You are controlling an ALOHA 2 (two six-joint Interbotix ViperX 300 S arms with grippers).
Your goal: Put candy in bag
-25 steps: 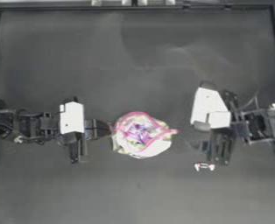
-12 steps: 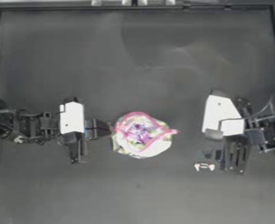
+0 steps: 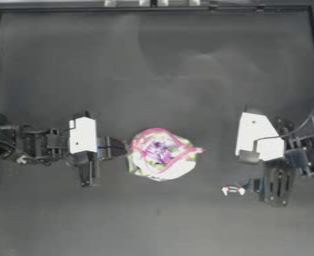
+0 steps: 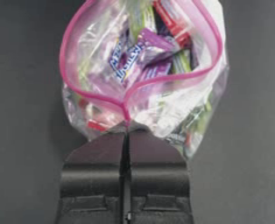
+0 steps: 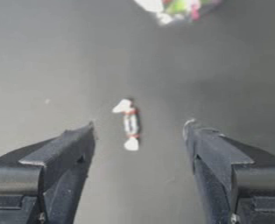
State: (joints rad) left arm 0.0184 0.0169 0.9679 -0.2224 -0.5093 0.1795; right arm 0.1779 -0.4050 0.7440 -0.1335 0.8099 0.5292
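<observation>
Candy [image 5: 130,124] lies on the surface between the spread right gripper [image 5: 140,131]; left gripper [image 4: 127,131] pinches the bag [image 4: 142,74] rim, its mouth gaping.

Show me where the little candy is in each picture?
Top view: the candy lies on the table, just left of the right gripper.
Left wrist view: not in it; only the bag, pinched by the left gripper.
Right wrist view: the candy lies ahead, between the open jaws.
Shared landmark: the bag, also seen far off.
</observation>
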